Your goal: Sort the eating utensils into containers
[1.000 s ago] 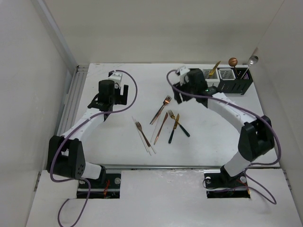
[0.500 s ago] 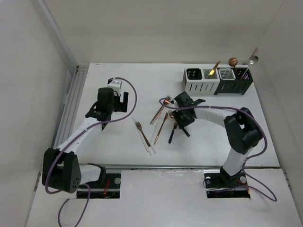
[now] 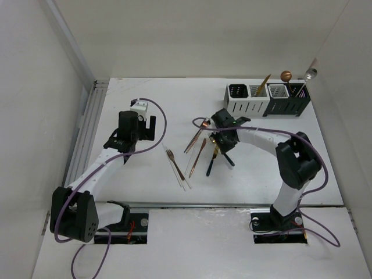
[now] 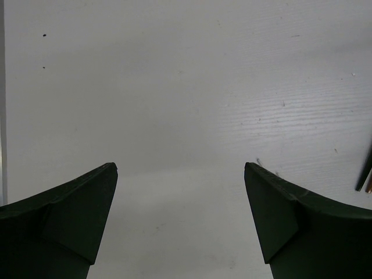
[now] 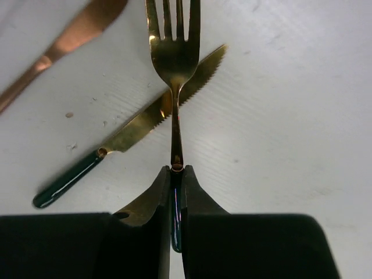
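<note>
My right jaws are clenched on the fork [image 5: 173, 70]. They pinch its dark handle just below the point where the gold neck begins, and no gap shows on either side. In the right wrist view the fork runs straight up the middle of the frame, with its tines at the top edge. It crosses over the blade of a gold knife [image 5: 145, 125], which lies slantwise from upper right to lower left. I cannot tell whether the fork is off the worktop [image 4: 186, 87] yet or rests on that blade. A copper piece [image 5: 70, 35] lies apart in the upper left corner.

My left jaws are released and stand wide over bare worktop at the left of the overhead view, holding nothing.

I judge the fork to be light and stiff, but polished and slick. It is so slim that the grip sits on a narrow line. The whole head hangs out beyond the hold, so it may swing or droop if I turn quickly. A hold nearer the middle would balance it better. The knife underneath may also shift as the fork comes away.

The containers [image 3: 267, 107] stand in a row at the upper right of the overhead view, well apart from here. Two already have pieces standing in them.
</note>
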{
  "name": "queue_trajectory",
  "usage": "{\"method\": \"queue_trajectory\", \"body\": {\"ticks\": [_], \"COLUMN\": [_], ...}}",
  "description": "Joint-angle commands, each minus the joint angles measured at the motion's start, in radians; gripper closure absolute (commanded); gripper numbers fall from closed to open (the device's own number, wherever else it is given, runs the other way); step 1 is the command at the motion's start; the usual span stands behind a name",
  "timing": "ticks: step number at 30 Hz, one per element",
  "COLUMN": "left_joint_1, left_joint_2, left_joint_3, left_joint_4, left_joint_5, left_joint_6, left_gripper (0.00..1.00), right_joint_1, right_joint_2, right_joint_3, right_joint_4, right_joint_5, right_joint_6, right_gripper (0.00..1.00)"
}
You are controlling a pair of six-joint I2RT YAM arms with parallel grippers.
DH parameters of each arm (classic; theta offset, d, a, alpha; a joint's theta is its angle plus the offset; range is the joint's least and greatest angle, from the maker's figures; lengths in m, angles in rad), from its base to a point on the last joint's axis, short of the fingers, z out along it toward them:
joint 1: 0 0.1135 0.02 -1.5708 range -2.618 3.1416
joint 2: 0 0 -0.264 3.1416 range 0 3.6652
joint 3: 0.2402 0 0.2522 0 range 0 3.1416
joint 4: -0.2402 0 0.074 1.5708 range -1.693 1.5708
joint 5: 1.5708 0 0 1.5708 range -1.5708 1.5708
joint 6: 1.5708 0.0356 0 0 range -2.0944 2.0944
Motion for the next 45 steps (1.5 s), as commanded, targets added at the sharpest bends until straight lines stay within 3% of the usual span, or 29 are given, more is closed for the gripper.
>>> {"method": "queue_trajectory", "body": {"ticks": [1,5,9,11,14,21,25,29,37,40,41,45], "left_joint_1": [-0.003,-0.003,-0.003,-0.003,-0.003,-0.003,-0.003,0.006,0.006,0.006,0.006,0.006], "left_joint_2": [-0.031,-0.031,-0.010,0.002,0.013,0.083,0.125,0.149,0.200,0.211,0.220,0.220], "left_joint_3": [-0.006,-0.006,-0.006,0.003,0.003,0.032,0.054,0.072,0.130,0.150,0.150,0.161], "left_joint_4": [0.041,0.050,0.050,0.059,0.070,0.088,0.098,0.098,0.107,0.107,0.107,0.107], "left_joint_5": [-0.014,-0.034,-0.045,-0.054,-0.065,-0.083,-0.106,-0.117,-0.126,-0.126,-0.126,-0.091], "left_joint_6": [0.006,0.026,0.026,0.026,0.026,0.035,0.045,0.045,0.063,0.063,0.063,0.063], "left_gripper": [0.12,0.10,0.10,0.10,0.10,0.10,0.09,0.09,0.09,0.09,0.09,0.09], "right_joint_1": [-0.049,-0.158,-0.253,-0.292,-0.319,-0.353,-0.374,-0.385,-0.404,-0.404,-0.413,-0.413], "right_joint_2": [-0.166,-0.278,-0.353,-0.362,-0.276,-0.005,0.101,0.148,0.158,0.149,0.148,0.121], "right_joint_3": [0.169,0.341,0.317,0.248,0.208,0.266,0.320,0.331,0.182,0.173,0.173,0.173], "right_joint_4": [-0.067,0.036,0.403,0.670,0.918,1.148,1.177,1.177,1.177,1.177,1.177,1.139], "right_joint_5": [0.047,-0.104,-0.185,-0.185,-0.131,-0.057,-0.048,-0.057,-0.062,-0.074,-0.097,-0.122], "right_joint_6": [-0.095,-0.146,-0.137,-0.118,-0.118,-0.066,-0.039,-0.039,-0.039,-0.039,-0.039,-0.039], "right_gripper": [1.00,1.00,1.00,1.00,1.00,1.00,1.00,1.00,0.98,0.76,0.55,0.33]}}
